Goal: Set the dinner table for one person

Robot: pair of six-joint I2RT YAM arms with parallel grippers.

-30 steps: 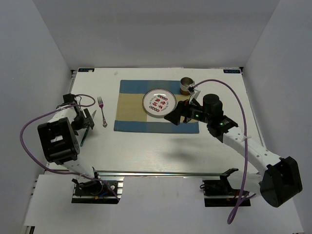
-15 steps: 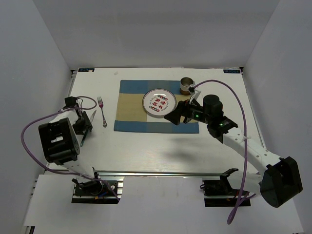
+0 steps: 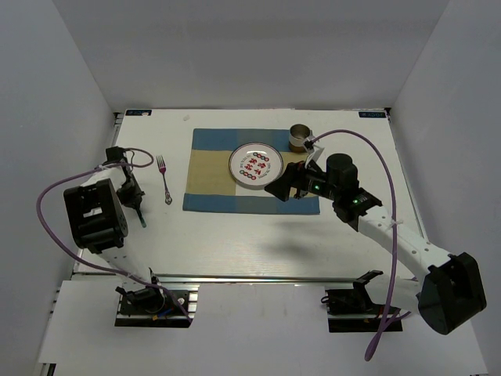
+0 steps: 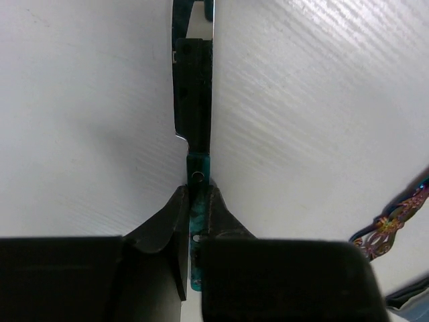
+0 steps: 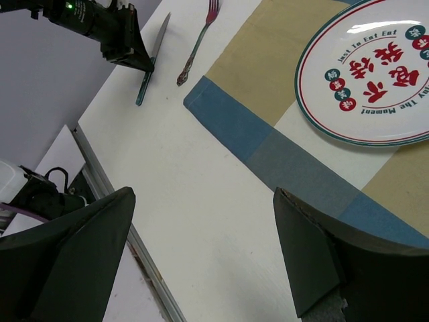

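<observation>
**Dinner table (image 3: 258, 243) set in part, knife clamped at 9 o'clock**

The dinner table filled the middle of the top view as a white top with metal rails, my 2 arm bases at its 6 o'clock edge. A blue-and-tan checked placemat (image 3: 211, 184) lay a little toward 12 o'clock of the table's middle. On it sat 1 round plate (image 3: 256, 165) with red characters and a green rim, near the mat's middle. A metal cup (image 3: 299, 136) stood near the plate at its 1 o'clock, on the mat's far corner.

My left pincer (image 4: 196, 201) was at the table's 9 o'clock side, its 2 fingers closed tight on the teal handle of a knife (image 4: 194, 87). In the left wrist view the blade ran straight away toward 12 o'clock over bare white tabletop. I could not tell whether the knife touched the table. A fork (image 3: 163, 180) lay flat on the table between the knife and the placemat, at 3 o'clock of my left pincer, tines toward 12 o'clock, apart from both.

My right pincer (image 3: 282, 186) hung above the placemat at 5 o'clock of the plate. Its fingers were spread wide with nothing between them.
</observation>
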